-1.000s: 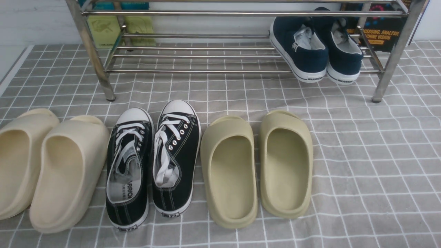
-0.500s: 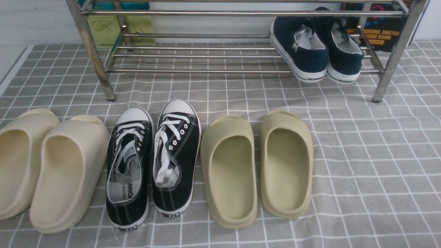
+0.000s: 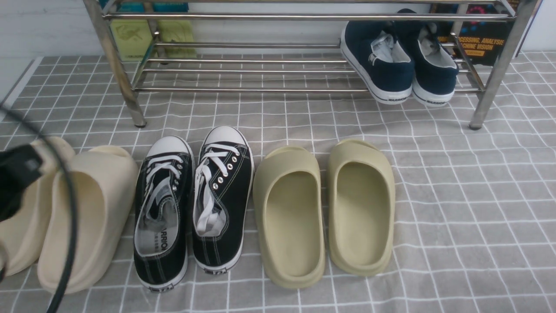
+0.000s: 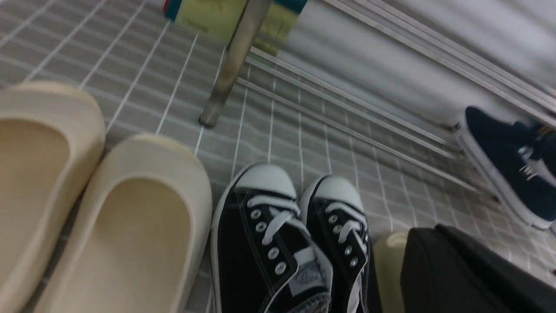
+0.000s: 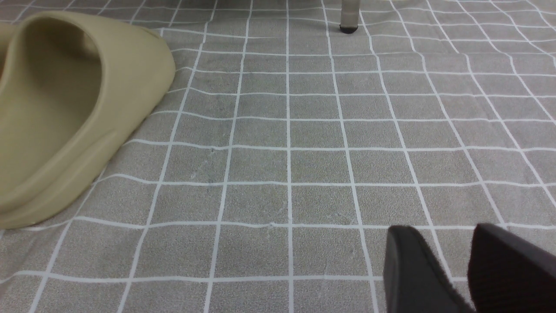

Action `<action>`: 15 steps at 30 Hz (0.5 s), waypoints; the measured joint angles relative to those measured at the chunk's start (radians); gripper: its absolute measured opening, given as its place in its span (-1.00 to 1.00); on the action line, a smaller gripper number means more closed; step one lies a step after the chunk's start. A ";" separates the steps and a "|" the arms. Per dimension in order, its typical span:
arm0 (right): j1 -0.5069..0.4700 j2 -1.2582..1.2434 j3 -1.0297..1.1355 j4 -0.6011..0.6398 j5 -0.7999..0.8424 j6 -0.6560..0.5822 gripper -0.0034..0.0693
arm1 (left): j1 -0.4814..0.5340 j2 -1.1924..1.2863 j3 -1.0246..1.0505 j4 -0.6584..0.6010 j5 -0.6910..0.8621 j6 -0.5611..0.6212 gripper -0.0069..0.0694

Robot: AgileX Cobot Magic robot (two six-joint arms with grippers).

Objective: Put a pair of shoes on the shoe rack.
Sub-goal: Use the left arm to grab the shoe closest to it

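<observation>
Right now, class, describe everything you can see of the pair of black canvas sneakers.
The pair of black canvas sneakers stands upright on the grey checked cloth, side by side, toes toward the chrome shoe rack. Low-tops with white laces, metal eyelets, white toe caps and soles, white stitching. Beige slippers sit on their left, olive slippers on their right.

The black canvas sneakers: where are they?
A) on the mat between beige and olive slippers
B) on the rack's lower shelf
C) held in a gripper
A: the black canvas sneakers stand on the checked mat, beige slippers on one side, olive slippers on the other.
</observation>
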 joint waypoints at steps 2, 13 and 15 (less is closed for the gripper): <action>0.000 0.000 0.000 0.000 0.000 0.000 -0.25 | 0.000 0.077 -0.037 -0.025 0.043 0.003 -0.85; 0.000 0.000 0.000 0.000 0.000 0.000 -0.25 | 0.000 0.578 -0.264 -0.184 0.311 0.193 -0.32; 0.000 0.000 0.000 0.000 0.000 0.000 -0.25 | 0.000 0.629 -0.267 -0.227 0.321 0.275 -0.05</action>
